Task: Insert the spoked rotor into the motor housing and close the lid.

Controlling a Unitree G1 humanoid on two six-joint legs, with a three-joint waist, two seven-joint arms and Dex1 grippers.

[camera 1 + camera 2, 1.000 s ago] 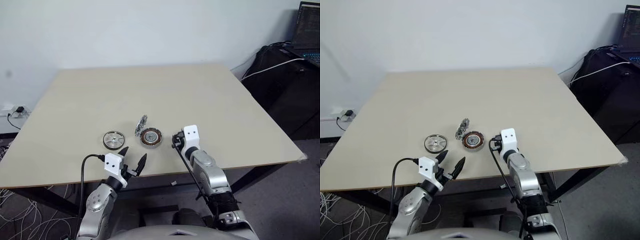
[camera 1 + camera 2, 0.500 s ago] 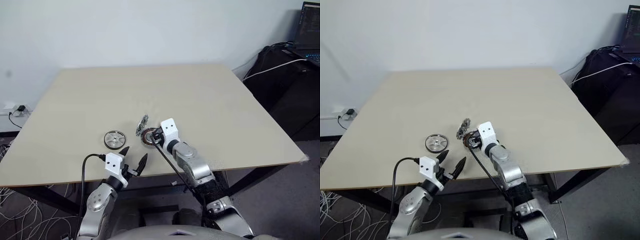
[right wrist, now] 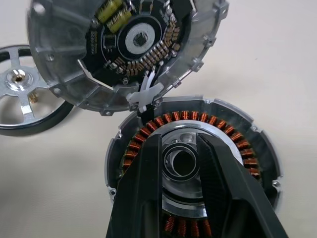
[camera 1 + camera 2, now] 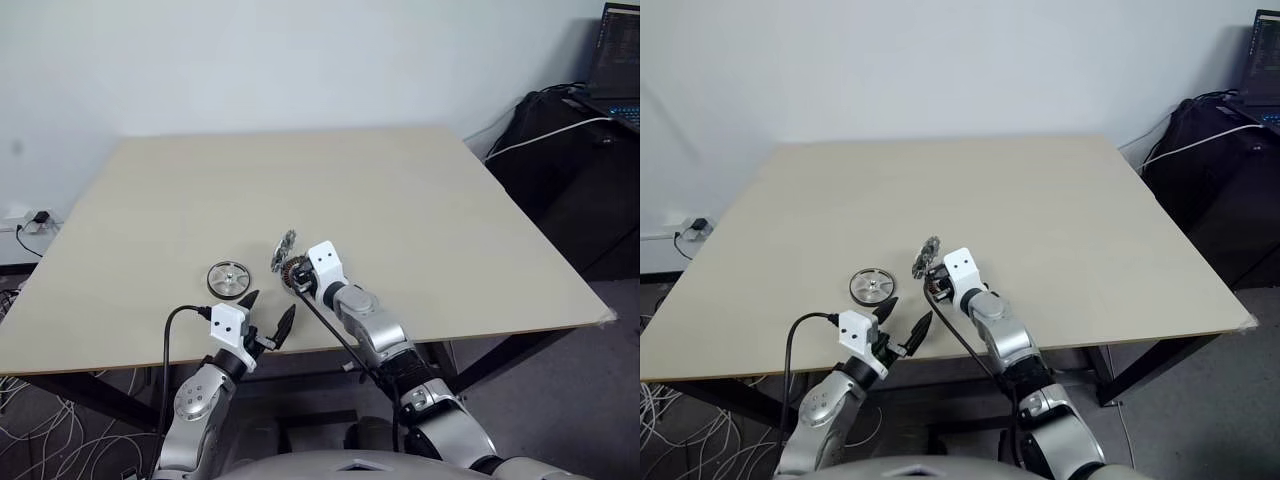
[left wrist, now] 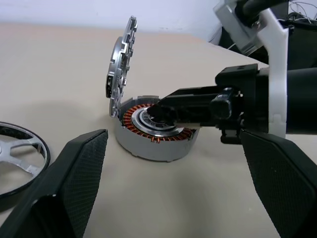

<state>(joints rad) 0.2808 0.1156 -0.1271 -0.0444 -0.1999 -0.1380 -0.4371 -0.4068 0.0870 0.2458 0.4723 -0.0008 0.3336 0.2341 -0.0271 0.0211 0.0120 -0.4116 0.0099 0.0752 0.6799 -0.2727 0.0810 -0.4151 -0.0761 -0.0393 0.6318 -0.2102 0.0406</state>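
Lying on the worktop, the motor housing was covered by the right claw, whose narrowly parted fingers were placed over its pale centre. The lid was propped upright at its far edge. The spoked rotor was left just beyond the wide-spread left claw.

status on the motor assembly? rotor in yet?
Not yet. Done: the lid stands open, hinged up at the motor housing's edge. In hand: the right tool has its fingers narrowly apart over the housing's central bore, holding a small metal ring. The left tool hovers open and empty. Left: the spoked rotor lies on the table beside the housing; insert it, then close the lid.
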